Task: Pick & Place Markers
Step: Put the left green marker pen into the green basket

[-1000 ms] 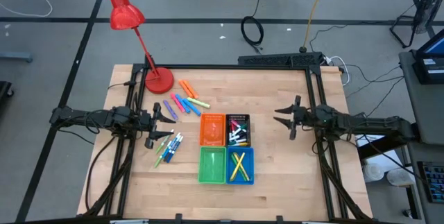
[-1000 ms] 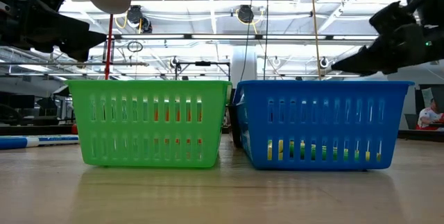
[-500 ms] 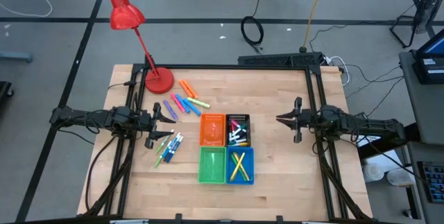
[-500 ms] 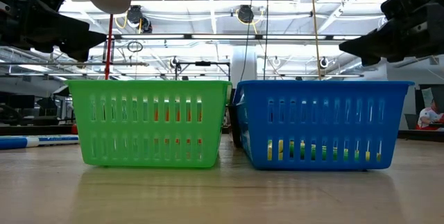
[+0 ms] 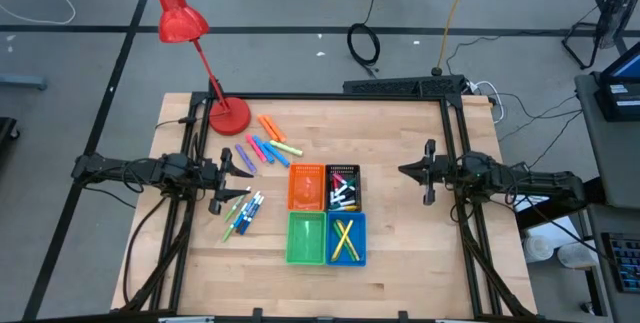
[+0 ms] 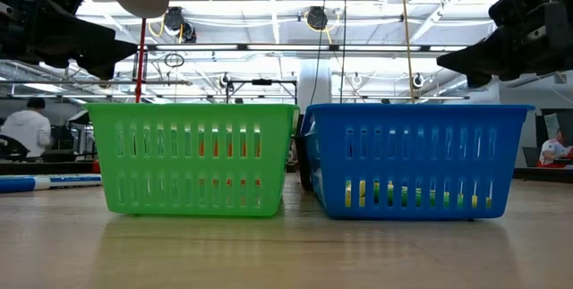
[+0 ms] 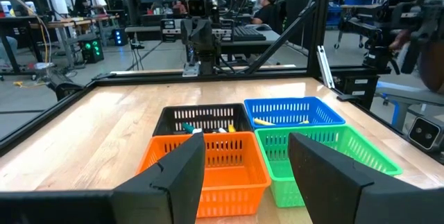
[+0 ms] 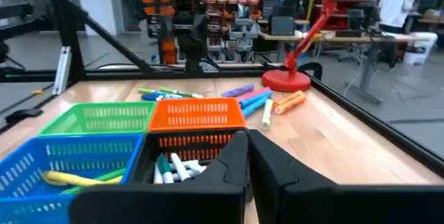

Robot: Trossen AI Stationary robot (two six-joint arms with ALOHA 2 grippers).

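Loose markers lie on the wooden table in two groups: orange, pink, blue, purple and yellow ones (image 5: pixel 268 145) by the lamp base, and white and green ones (image 5: pixel 243 213) nearer the front. Yellow markers (image 5: pixel 345 238) lie in the blue bin (image 5: pixel 362 253), and white markers (image 5: pixel 343 199) in the black bin (image 5: pixel 342 169). My left gripper (image 5: pixel 246 163) hovers open between the two loose groups, holding nothing; its fingers (image 7: pixel 182 172) frame the bins ahead. My right gripper (image 5: pixel 404 171) is shut and empty, above bare table to the right of the bins.
The orange bin (image 5: pixel 296 187) and green bin (image 5: pixel 292 238) complete a square of bins at mid-table. A red desk lamp stands on its base (image 5: pixel 228 115) at the far left. Black frame rails run along the table's edges. Bare wood lies between the bins and my right gripper.
My right gripper has shut its fingers on nothing while staying right of the bins. The left arm and the markers have kept still.
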